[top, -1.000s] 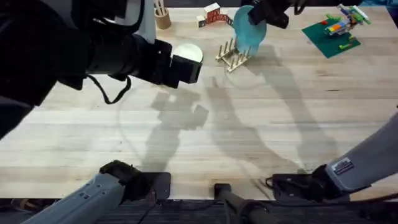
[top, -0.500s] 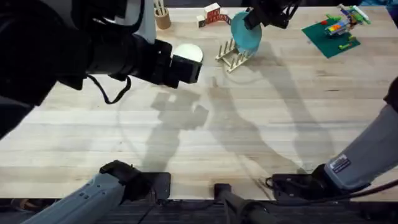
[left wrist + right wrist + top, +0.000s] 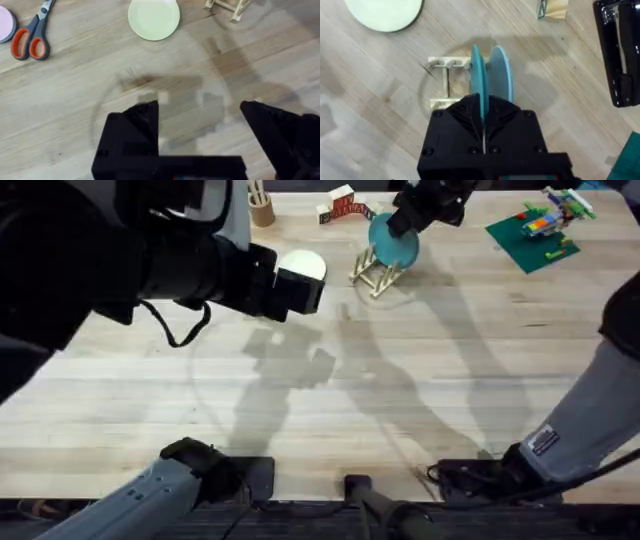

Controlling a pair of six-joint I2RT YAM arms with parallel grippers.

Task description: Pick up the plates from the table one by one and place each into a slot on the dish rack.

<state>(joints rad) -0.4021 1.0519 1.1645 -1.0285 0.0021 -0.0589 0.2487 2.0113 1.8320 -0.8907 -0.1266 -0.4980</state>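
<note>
The turquoise plate point(image 3: 478, 80) stands on edge in the rack point(image 3: 445, 85), beside a paler blue plate point(image 3: 500, 75), pinched by the right gripper point(image 3: 482, 117). The cream plate point(image 3: 154, 18) lies flat left of the rack, bare table point(image 3: 400, 380) nearer. The left gripper point(image 3: 200, 120) is spread, empty

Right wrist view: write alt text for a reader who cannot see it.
The right gripper holds a turquoise plate on edge, over the dish rack, beside a paler blue plate standing there. A cream plate lies flat on the table.
</note>
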